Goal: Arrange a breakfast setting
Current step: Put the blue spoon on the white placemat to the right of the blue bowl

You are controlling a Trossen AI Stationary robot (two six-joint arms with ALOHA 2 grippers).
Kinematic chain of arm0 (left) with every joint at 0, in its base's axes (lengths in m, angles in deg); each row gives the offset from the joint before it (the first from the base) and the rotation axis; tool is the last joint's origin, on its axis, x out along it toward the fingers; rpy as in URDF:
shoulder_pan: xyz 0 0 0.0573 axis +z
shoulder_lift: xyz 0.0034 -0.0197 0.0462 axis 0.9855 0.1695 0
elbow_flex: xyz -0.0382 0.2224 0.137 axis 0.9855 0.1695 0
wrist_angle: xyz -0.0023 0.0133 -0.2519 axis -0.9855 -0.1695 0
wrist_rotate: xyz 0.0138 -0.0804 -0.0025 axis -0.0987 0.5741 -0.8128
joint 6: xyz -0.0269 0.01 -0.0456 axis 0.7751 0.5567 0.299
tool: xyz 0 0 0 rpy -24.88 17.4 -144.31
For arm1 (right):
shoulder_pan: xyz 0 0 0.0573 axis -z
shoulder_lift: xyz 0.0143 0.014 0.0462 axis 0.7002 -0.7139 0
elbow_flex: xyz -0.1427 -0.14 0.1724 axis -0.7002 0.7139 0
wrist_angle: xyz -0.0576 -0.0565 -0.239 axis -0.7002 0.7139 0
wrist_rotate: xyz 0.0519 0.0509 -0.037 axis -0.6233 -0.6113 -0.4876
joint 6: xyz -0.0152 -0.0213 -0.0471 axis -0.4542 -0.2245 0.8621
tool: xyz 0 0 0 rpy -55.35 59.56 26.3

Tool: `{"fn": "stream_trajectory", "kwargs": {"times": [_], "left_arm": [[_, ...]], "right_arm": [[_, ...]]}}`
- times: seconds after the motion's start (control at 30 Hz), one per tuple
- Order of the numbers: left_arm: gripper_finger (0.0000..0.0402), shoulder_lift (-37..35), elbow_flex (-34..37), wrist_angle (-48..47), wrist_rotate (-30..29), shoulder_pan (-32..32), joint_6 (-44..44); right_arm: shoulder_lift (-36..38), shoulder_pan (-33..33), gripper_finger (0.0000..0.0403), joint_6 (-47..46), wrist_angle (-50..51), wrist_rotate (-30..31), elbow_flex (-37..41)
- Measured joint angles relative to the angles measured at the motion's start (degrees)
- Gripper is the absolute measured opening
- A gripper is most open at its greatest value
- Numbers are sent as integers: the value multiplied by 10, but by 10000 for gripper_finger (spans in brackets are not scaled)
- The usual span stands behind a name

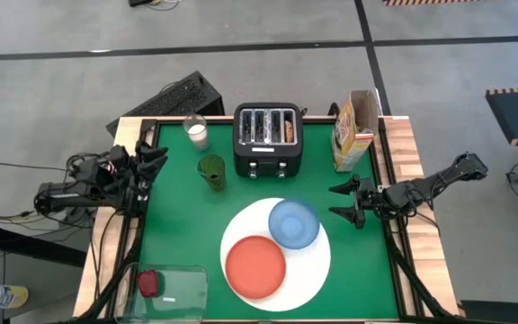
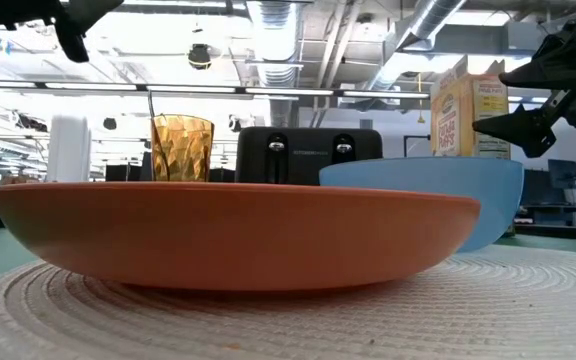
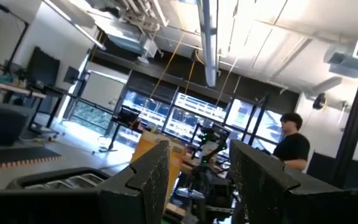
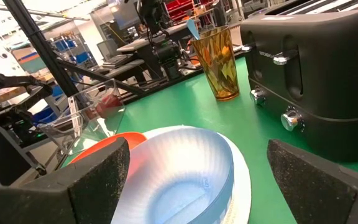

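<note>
— What's biggest on that green table?

— The large white round placemat, low and centre in the overhead frame. Two things sit on it: the smaller orange-red plate toward the lower left, and the blue bowl toward the upper right, its edge just meeting the orange one.

— And behind them?

— A black toaster up at centre, a cereal box to its right, an amber tumbler to its left, and a glass of milk further up-left. A clear container sits at the lower left with a dark red food piece inside.

— The arms?

— The right gripper hovers at the right edge, just beside the bowl, fingers spread wide and empty. The left gripper waits at the left edge, fingers partly apart with nothing between them
</note>
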Motion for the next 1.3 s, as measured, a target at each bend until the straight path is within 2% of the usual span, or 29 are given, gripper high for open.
{"fn": "stream_trajectory", "kwargs": {"times": [0.17, 0.3, 0.63, 0.87, 0.97, 1.13, 1.3], "left_arm": [[157, 0, 0, 0, -34, 0, 39], [157, 0, 0, -8, -98, 0, 33], [157, 2, 0, -15, -73, 1, 49], [157, 7, 1, 22, -106, 1, 47], [157, 7, 1, 25, -89, 1, 41], [157, 11, 1, 23, -39, 1, -27], [157, 15, 1, 21, -69, 1, -27]], "right_arm": [[0, 0, 400, 0, 0, 0, 0], [0, 0, 400, 0, 0, 0, 0], [0, 0, 400, 0, 0, 0, 0], [0, 0, 400, 0, 0, 0, 0], [0, 0, 400, 0, 0, 0, 0], [0, 0, 400, 0, 0, 0, 0], [0, 0, 400, 0, 0, 0, 0]]}}
